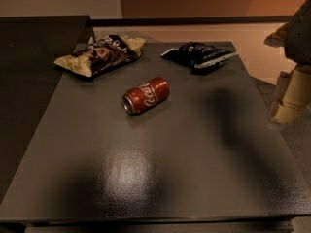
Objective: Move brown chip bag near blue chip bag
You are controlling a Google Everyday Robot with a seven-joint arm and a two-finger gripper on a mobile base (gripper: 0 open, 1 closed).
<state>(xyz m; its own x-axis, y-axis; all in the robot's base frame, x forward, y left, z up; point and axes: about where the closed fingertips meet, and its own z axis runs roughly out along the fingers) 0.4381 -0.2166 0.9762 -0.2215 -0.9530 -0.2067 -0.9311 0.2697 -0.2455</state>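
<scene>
1. Brown chip bag (99, 55) & tool (290, 98) are well apart. Tool hangs at right edge of view, past the bench's right side, over the floor. Wide or narrow: wide.
2. Blue chip bag (199, 56): closest item to tool. It lies flat on back-right part of bench (194, 178), pale stripe toward the right.
3. Red can (146, 95): on its side, approx mid-bench, fwd of both bags and between them, touching neither. Its top end faces front-left.
4. Brown chip bag again: back-left corner of bench, flat & crumpled, tan ends showing, near the left edge. It sits apart from blue chip bag w/ bare bench between.
</scene>
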